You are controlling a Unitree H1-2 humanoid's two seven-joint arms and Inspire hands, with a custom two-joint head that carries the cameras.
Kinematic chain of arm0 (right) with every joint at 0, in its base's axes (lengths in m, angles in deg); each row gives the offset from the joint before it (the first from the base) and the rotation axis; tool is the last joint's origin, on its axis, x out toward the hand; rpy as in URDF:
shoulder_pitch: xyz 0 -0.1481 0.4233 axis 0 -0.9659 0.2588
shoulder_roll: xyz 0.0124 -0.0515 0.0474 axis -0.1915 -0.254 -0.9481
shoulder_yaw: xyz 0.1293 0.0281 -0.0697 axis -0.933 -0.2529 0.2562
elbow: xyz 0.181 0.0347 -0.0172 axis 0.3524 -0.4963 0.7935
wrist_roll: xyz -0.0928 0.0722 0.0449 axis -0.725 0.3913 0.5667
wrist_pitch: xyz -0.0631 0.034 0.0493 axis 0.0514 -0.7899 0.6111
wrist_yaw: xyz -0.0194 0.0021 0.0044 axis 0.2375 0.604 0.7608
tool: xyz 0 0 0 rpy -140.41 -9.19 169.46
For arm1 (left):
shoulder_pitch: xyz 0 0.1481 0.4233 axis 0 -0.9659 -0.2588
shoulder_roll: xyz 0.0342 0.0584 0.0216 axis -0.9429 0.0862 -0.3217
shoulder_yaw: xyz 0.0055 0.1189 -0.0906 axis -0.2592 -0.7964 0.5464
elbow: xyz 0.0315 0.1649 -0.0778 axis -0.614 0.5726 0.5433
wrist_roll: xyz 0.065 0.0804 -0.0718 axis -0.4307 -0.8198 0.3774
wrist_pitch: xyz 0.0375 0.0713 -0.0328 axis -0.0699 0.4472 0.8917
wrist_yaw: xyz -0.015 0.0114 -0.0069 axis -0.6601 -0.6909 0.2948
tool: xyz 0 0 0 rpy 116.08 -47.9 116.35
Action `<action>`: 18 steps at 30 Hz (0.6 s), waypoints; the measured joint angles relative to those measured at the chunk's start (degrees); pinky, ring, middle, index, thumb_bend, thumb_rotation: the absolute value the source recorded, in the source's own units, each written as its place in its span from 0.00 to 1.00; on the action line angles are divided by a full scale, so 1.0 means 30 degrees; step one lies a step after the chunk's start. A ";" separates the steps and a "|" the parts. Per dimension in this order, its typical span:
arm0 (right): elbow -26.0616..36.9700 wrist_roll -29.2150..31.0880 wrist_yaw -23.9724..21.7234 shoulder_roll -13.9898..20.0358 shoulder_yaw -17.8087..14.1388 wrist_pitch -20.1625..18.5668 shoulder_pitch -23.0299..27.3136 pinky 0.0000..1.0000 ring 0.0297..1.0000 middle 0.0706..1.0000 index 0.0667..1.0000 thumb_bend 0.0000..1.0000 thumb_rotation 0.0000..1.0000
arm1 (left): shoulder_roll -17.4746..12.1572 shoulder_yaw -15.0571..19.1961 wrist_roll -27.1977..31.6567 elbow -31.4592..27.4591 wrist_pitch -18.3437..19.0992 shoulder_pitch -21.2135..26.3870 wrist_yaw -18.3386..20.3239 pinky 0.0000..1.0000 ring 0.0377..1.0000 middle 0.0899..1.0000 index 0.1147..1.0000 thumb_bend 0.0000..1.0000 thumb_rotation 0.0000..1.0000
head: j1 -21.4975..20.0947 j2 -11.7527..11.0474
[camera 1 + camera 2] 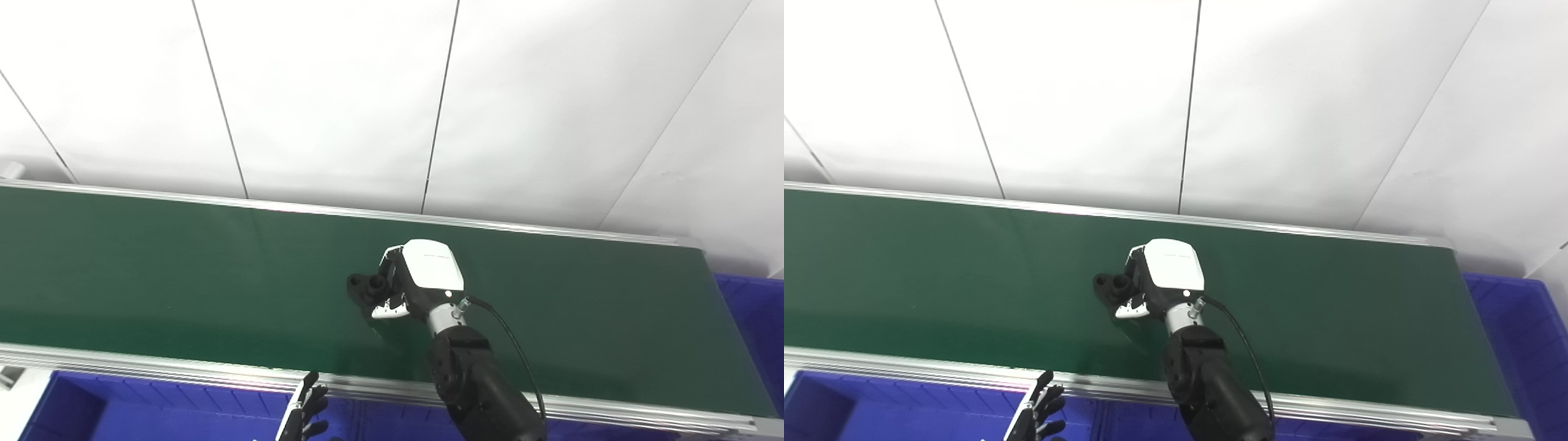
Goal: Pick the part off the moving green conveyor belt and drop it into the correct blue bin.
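A small black part [361, 286] with round holes lies on the green conveyor belt [153, 275] near its middle. My right hand [416, 275], white-backed with black fingers, reaches over the belt from the near side. Its fingers curl around the part's right end, and the left end sticks out past them. My left hand [306, 410] shows only as dark fingertips at the bottom edge, below the belt's near rail. Those fingers are spread and hold nothing.
A blue bin [153, 410] sits below the belt's near rail [184, 367] at the bottom left. Another blue bin [753, 318] stands past the belt's right end. A white panelled wall rises behind the belt's far rail.
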 measured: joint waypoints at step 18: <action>0.2199 0.0661 -0.0685 0.0510 0.0324 -0.0111 -0.1355 0.21 0.26 0.33 0.45 0.51 0.15 | -0.0328 -0.0445 0.0195 -0.0481 0.0235 -0.0149 0.0029 0.75 0.85 0.90 0.96 0.62 0.85 | -0.1141 0.1111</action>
